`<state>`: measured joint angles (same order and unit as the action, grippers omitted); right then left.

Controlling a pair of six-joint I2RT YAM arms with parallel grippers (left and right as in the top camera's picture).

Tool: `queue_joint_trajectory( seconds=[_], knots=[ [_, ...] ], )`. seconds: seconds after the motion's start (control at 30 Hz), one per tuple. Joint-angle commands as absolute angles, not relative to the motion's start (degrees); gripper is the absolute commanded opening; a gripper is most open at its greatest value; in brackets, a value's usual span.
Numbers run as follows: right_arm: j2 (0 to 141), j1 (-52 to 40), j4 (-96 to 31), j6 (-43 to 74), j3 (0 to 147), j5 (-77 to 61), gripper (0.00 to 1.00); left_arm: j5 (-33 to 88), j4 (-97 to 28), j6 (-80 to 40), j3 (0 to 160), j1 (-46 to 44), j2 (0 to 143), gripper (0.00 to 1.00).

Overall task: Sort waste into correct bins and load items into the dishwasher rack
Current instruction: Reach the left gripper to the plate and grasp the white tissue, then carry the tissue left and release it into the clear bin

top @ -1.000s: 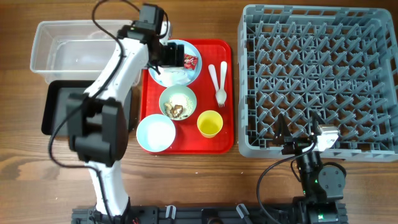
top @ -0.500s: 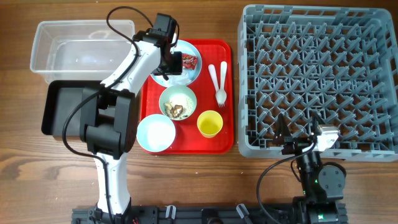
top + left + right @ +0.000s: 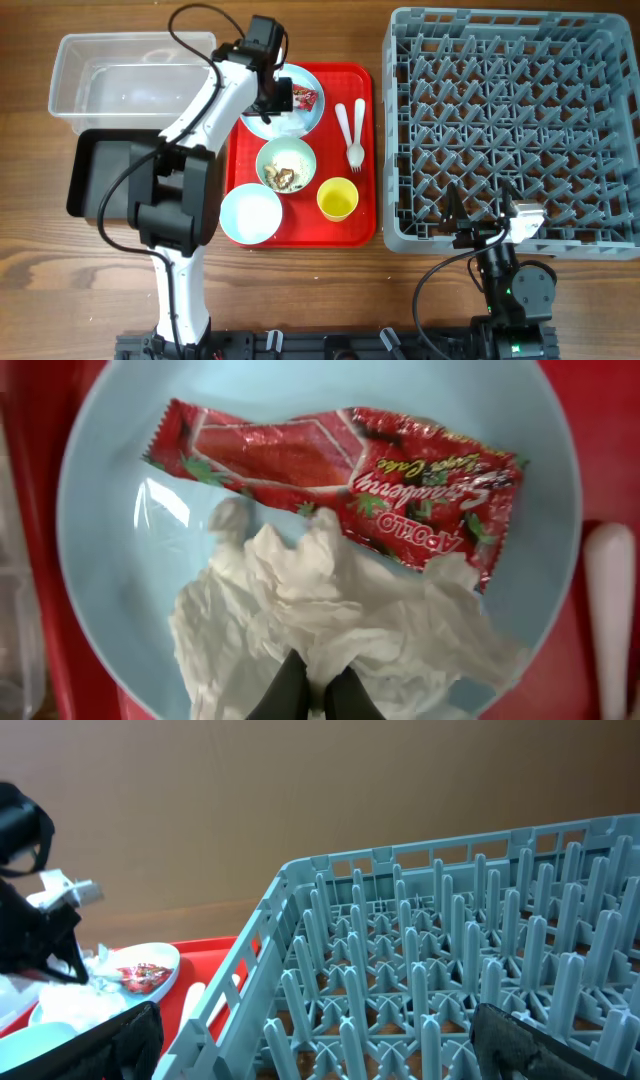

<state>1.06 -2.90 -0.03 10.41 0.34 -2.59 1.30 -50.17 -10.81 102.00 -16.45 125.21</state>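
The left claw (image 3: 280,100) hangs over the round light-blue plate (image 3: 313,114) at the far left end of the red tray (image 3: 366,150). In the wrist view its two dark fingertips (image 3: 288,692) are drawn almost together, pinching a fold of the white tissue (image 3: 330,620) at the near edge of the plate (image 3: 110,540). The tissue lies crumpled over the near half of the plate. Touching its far side is the red-and-white wrapper (image 3: 340,470), lying flat across the plate with the tissue partly over its near edge.

On the tray, near of the plate, sits a pale bowl (image 3: 264,166) with brown food bits in it. Near of that, at the tray's near left corner, is a second bowl (image 3: 250,214), and just to its right stands the yellow cup (image 3: 338,198). The white cutlery (image 3: 350,130) lies on the tray to the right of the plate.

The clear tub (image 3: 120,80) stands at the far left of the table (image 3: 330,290), with the black bin (image 3: 100,175) just near of it, partly hidden by the left arm.

The grey dishwasher rack (image 3: 510,120) fills the right side. The right claw (image 3: 480,215) sits at its near edge with its fingers spread wide and nothing between them, looking across the pegs of the rack (image 3: 420,970).
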Motion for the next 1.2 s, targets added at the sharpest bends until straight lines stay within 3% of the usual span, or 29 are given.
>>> queue_joint_trajectory(
  seconds=[0.0,0.37,0.6,0.9,0.93,0.97,1.07,1.1,1.17],
  knots=[
    [0.80,-2.76,0.10,10.90,0.30,-3.31,1.00,0.54,-51.05,-11.27,105.41,-16.34,118.41,0.04],
    [0.80,-2.76,0.10,10.92,0.30,-3.31,1.00,0.32,-50.98,-11.38,105.41,-12.45,107.44,0.04],
    [0.80,-2.76,0.10,10.92,0.30,-3.31,1.00,-0.12,-50.83,-10.50,105.41,-2.24,104.12,0.04],
    [0.80,-2.76,0.10,10.92,0.30,-3.31,1.00,-0.05,-49.74,-6.59,104.95,9.56,109.75,0.06],
    [0.80,-2.76,0.10,10.92,0.30,-3.31,1.00,0.01,-49.41,-6.61,104.95,10.15,110.54,0.13],
    [0.80,-2.76,0.10,10.90,0.30,-3.31,1.00,0.05,-48.84,-6.61,104.95,10.79,111.92,0.36],
    [0.80,-2.76,0.10,10.92,0.30,-3.31,1.00,0.12,-48.53,-6.61,104.95,10.87,113.30,0.77],
    [0.80,-2.76,0.10,10.92,0.30,-3.31,1.00,0.12,-48.47,-6.61,104.95,10.76,113.40,0.85],
    [0.80,-2.76,0.10,10.92,0.30,-3.31,1.00,0.14,-48.36,-6.63,104.99,10.50,113.34,0.91]
  ],
)
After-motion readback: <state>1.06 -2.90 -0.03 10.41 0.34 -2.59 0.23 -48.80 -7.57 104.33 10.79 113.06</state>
